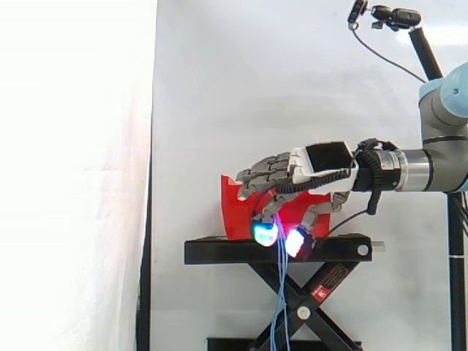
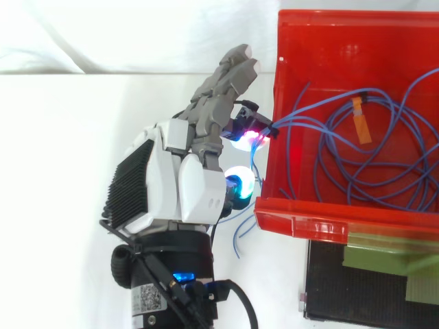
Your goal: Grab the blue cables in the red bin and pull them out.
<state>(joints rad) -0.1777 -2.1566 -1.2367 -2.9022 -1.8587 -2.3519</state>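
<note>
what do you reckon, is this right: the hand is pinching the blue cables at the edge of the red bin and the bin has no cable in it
Not quite. The hand does pinch the blue cables at the edge of the red bin, but the bin is far from empty: the top view shows most of the loops lying inside it.

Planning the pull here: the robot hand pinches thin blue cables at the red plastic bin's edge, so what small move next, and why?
Probably draw the robot hand slightly away from the red plastic bin, pinch held. It grips the thin blue cables at the bin's wall, some strands hang past the black stand, but most loops lie inside.
</note>
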